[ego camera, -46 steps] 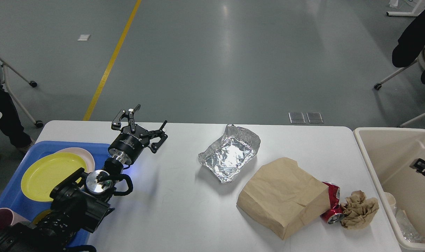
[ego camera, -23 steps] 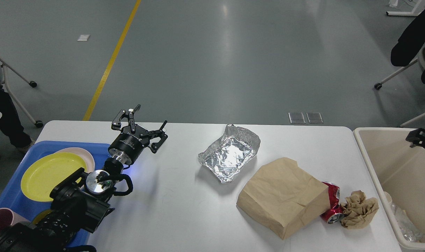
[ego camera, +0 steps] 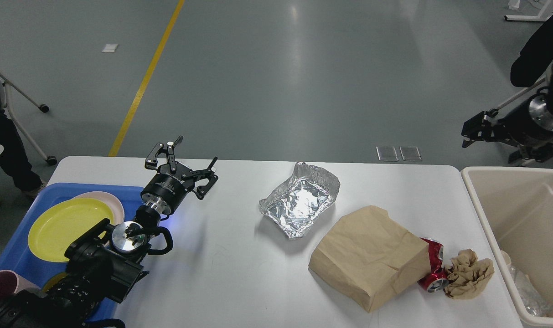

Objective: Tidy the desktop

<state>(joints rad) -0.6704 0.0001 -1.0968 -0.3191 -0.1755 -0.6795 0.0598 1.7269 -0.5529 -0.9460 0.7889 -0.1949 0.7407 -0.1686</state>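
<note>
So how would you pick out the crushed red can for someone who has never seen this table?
On the large white desktop, look near its right end beside the beige bin. The crushed red metal can lies wedged between the brown paper bag and a crumpled brown paper wad; it alone is red.

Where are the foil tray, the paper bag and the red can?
foil tray (ego camera: 299, 206), head view, its shiny floor
paper bag (ego camera: 367, 255), head view, middle of its top face
red can (ego camera: 434, 269), head view, its crushed side
</note>
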